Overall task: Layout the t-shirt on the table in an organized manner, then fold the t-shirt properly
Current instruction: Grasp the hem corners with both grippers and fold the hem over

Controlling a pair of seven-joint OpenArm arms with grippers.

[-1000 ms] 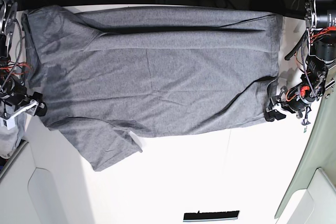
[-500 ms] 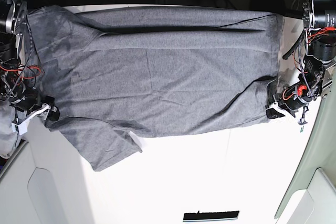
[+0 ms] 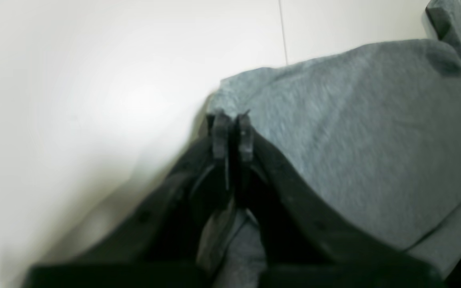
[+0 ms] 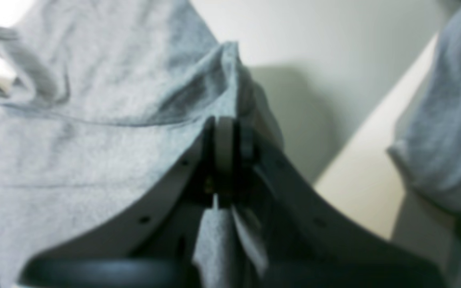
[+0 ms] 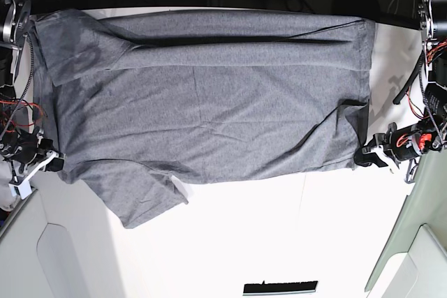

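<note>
Both hands clamping t-shirt [image 5: 209, 95]; long axis left-right

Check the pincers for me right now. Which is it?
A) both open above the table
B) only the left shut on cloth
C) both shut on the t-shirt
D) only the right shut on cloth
C: in the wrist views, the left pincer and the right pincer each have grey fabric of the t-shirt pinched between closed jaws, at opposite ends of the shirt.

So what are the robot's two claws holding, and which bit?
Both hold the t-shirt. The left claw pinches a corner of its edge; the right claw pinches a bunched fold at the opposite end.
</note>
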